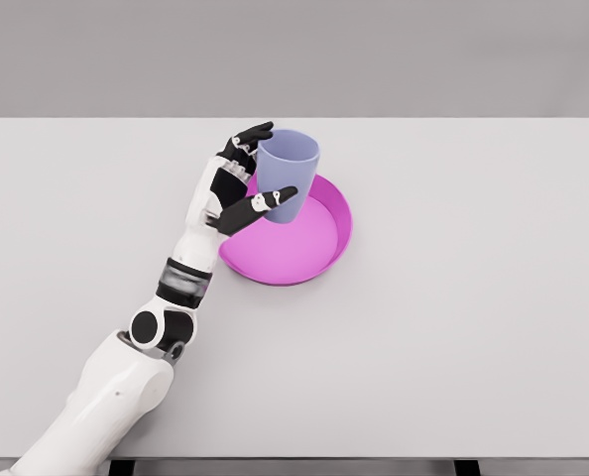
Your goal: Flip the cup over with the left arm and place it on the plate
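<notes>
Head view: left hand up from table's front-left corner, fingers half curled around lavender cup, thumb across its front, other fingers at its back rim. Cup upright, mouth up, over the back-left part of the magenta plate; can't tell if it touches. Plate sits near table centre, toward the back edge.

You see a matt, smooth lavender cup that looks like plastic, and a magenta plate with a slightly satin plastic look. The table is a flat, matt pale grey. The left hand mixes glossy white shells with matt black fingers.
</notes>
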Robot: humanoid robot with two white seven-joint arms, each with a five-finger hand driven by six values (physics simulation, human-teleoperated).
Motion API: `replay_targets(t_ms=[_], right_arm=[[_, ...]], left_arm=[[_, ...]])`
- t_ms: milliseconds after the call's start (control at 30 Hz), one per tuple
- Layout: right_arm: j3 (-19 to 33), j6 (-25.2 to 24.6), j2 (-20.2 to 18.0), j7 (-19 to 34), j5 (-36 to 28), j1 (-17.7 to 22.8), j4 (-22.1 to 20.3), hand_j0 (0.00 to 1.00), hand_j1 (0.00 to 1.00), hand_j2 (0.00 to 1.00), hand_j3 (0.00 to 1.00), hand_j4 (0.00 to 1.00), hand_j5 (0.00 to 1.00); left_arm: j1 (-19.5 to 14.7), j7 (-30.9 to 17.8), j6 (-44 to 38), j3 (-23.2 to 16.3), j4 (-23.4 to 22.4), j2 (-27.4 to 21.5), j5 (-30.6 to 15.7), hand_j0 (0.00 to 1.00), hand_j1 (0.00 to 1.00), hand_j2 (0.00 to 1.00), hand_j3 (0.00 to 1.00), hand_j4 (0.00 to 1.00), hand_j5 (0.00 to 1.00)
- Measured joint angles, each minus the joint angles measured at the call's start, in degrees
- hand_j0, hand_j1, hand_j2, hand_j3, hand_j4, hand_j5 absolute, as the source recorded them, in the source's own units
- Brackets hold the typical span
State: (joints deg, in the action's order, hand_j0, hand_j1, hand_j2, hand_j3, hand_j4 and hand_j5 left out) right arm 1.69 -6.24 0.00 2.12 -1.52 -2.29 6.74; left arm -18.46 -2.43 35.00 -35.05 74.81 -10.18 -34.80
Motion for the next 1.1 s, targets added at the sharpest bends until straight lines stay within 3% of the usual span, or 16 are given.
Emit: replay_targets(t_ms=[533,933,1100], right_arm=[[0.00,0.00,0.00,-0.01,0.00,0.00,0.00,1.00,1.00,1.00,1.00,1.00,1.00],[0.01,0.00,0.00,-0.01,0.02,0.00,0.00,1.00,1.00,1.00,1.00,1.00,1.00],[0.01,0.00,0.00,-0.01,0.00,0.00,0.00,1.00,1.00,1.00,1.00,1.00,1.00]], left_arm=[[0.26,0.30,0.00,-0.53,-1.54,1.51,0.00,0.51,0.51,0.51,0.51,0.51,0.51],[0.00,0.27,0.00,2.17,-2.60,3.27,2.77,0.51,0.51,0.51,0.51,0.51,0.51],[0.00,0.20,0.00,1.95,-5.31,4.32,3.29,0.52,0.52,0.52,0.52,0.52,0.52]])
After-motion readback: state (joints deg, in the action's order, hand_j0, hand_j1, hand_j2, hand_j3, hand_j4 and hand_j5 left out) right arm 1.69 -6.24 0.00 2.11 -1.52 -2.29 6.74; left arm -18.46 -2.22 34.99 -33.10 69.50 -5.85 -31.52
